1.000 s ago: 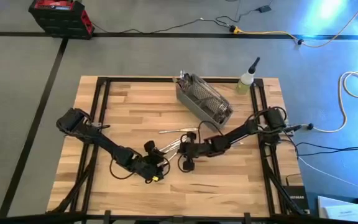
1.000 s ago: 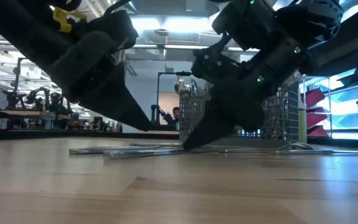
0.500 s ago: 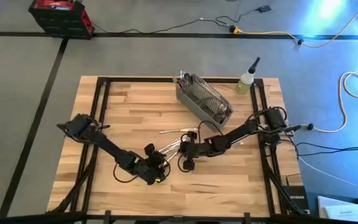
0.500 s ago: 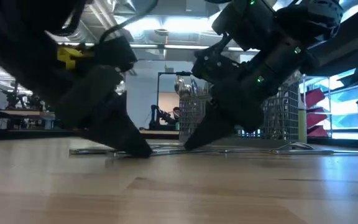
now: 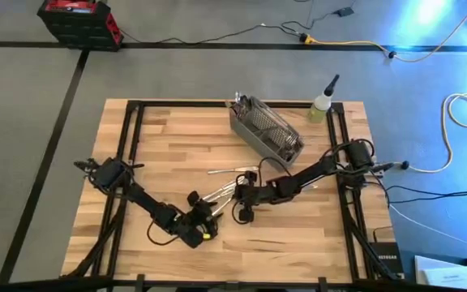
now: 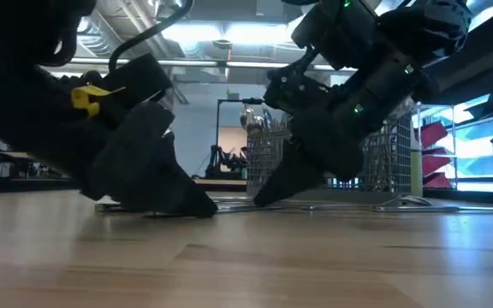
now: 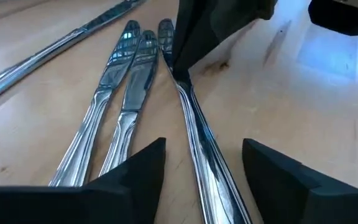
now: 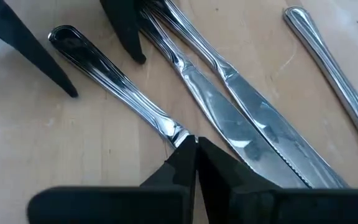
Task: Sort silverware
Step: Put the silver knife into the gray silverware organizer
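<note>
Silverware [image 5: 232,188] loose at table [image 5: 169,146] centre, fanned between both grippers; more pieces upright in mesh basket [image 5: 264,130] at 1 o'clock from the cluster. Squeeze bottle [image 5: 323,105] just beyond the basket, at the table's 1 o'clock corner. Red case [image 5: 78,20] on the floor, well apart at 11 o'clock.

Right gripper [image 8: 195,144] down at the cluster, fingers pinched on one knife's blade; two knives [image 8: 247,127] alongside. Left gripper [image 7: 204,163] at 7 o'clock of the cluster, fingers spread either side of the same knife's handle, touching nothing.

Low view alone: both grippers' tips at the table surface, basket behind the right one. Wrist views alone: the pinch and knife serrations.
</note>
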Available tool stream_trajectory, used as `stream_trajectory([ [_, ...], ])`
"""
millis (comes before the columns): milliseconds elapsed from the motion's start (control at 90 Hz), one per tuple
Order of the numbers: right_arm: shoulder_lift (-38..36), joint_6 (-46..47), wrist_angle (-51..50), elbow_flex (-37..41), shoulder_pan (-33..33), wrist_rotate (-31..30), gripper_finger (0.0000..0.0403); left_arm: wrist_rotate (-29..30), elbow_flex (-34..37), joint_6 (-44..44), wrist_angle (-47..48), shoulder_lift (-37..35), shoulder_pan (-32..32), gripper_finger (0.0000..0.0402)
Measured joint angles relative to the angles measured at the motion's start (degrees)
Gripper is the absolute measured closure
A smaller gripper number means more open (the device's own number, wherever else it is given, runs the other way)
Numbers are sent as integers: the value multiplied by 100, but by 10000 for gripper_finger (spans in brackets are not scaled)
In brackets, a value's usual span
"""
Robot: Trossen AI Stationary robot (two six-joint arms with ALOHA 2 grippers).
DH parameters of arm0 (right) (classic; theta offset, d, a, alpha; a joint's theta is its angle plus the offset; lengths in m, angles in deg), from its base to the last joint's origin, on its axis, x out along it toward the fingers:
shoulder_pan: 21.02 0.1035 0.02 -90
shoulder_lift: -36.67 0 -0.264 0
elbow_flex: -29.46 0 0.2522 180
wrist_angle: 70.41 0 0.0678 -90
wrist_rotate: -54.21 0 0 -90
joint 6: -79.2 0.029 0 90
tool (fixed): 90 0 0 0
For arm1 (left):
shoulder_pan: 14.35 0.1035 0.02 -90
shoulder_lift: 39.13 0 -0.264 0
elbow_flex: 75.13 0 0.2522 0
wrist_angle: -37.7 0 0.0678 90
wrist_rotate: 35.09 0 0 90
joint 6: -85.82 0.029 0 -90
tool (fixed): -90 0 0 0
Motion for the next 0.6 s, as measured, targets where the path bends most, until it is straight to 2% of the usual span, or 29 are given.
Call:
stream_trajectory([
  [344,4,15,35,2,2,27,403,-61,5,-444,318,-2,138,345],
  [422,4,28,64,6,-2,245,402,-111,7,-440,324,-2,157,356],
  [600,-23,157,83,9,-4,399,402,-188,9,-404,327,-4,167,351],
])
